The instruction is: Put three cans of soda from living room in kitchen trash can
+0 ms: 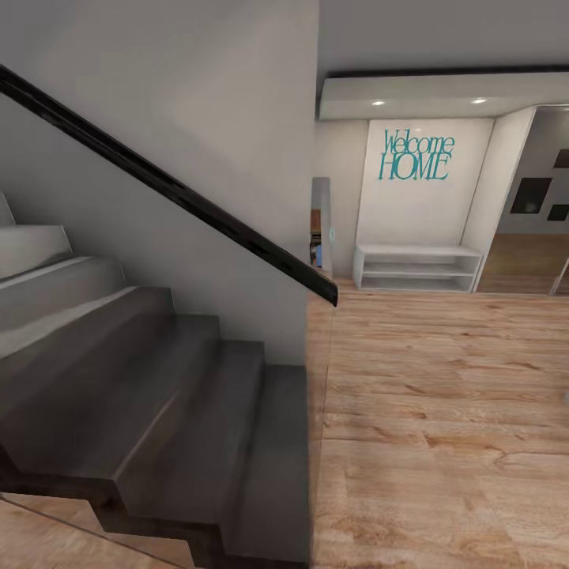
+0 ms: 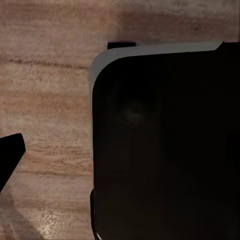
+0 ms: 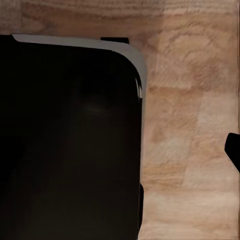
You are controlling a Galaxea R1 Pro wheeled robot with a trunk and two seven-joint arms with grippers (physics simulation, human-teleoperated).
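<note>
Head: facing stairs with black handrail, wood floor running to white shelf under "Welcome HOME" sign. No cans, no bin showing here.
Left wrist: looking down on floor beside dark robot body; dark tip poking in at edge; gripper state – cannot tell.
Right wrist: dark body over floor too; gripper state – cannot tell.
Step, my guess: transiting between rooms. Next: steering clear of stairs, locating cans.

Wood plank floor carries staircase, low shelf.
</note>
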